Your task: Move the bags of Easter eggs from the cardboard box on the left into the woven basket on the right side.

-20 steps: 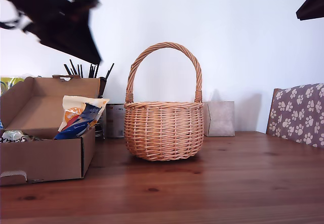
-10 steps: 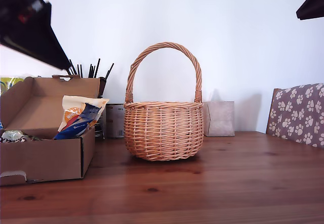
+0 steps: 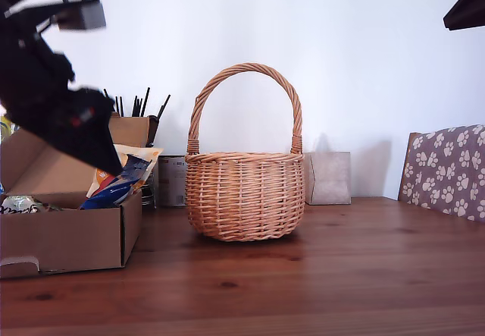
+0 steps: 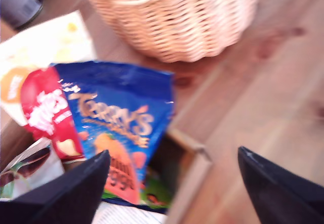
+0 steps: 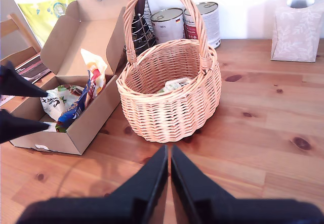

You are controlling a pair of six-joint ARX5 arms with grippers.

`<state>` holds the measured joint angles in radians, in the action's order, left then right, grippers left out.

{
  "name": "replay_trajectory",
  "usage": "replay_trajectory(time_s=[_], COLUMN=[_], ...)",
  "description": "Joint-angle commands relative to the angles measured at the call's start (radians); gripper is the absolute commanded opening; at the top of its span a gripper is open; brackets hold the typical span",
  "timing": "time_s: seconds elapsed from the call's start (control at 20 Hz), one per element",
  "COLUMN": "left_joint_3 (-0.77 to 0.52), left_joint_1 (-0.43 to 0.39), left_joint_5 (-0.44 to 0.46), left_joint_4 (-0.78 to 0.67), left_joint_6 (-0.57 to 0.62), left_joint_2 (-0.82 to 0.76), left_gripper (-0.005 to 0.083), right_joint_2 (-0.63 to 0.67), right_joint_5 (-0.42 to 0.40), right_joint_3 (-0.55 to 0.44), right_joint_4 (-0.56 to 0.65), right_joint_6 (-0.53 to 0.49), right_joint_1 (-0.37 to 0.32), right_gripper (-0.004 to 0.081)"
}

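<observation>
The first tool hangs over the box at the exterior view's left, jaws wide apart and holding nothing. Just below it the blue bag stands on edge against the box wall nearest the basket, w/ the cream-orange bag behind it and a white-green bag lying flat further in. The second wrist view shows one pale bag already inside the basket, so the job looks partly done, approx three bags left.

The step in hand seems to be the pick of the blue bag. To do it well: come down straight so the fingers straddle the bag's upper edge, not the cardboard wall right beside it. Close on the crinkly top seam, since film is slippery and the eggs inside will shift. Lift clear of the wall before swinging across, then pass beside the handle, not under it.

The second tool hovers above the worktop in front of the basket, fingers together, nothing btwn them.
</observation>
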<state>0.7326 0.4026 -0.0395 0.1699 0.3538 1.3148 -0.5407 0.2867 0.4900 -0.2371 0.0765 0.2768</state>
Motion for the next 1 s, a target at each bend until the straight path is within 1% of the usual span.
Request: replay_trajectory(time_s=[0.0, 0.2, 0.4, 0.6, 0.95], left_joint_3=[-0.021, -0.021, -0.021, -0.021, -0.019], left_joint_1=[-0.023, -0.065, -0.089, -0.106, -0.116], left_joint_5=[-0.001, 0.0, -0.01, -0.085, -0.119], left_joint_4=[-0.031, -0.106, -0.161, -0.164, -0.209], left_joint_6=[0.016, 0.051, 0.074, 0.073, 0.078], left_joint_2=[0.044, 0.112, 0.122, 0.127, 0.186], left_gripper=[0.078, 0.078, 0.078, 0.078, 0.078], right_joint_2=[0.002, 0.002, 0.002, 0.002, 0.002], right_joint_5=[0.003, 0.003, 0.003, 0.003, 0.003], right_joint_3=[-0.003, -0.003, -0.003, -0.003, -0.003], right_joint_4=[0.007, 0.007, 0.008, 0.008, 0.008], right_joint_6=[-0.005, -0.005, -0.005, -0.005, -0.005], right_joint_1=[0.005, 0.005, 0.005, 0.005, 0.005], right_gripper=[-0.0012, -0.0012, -0.0012, -0.0012, -0.0012])
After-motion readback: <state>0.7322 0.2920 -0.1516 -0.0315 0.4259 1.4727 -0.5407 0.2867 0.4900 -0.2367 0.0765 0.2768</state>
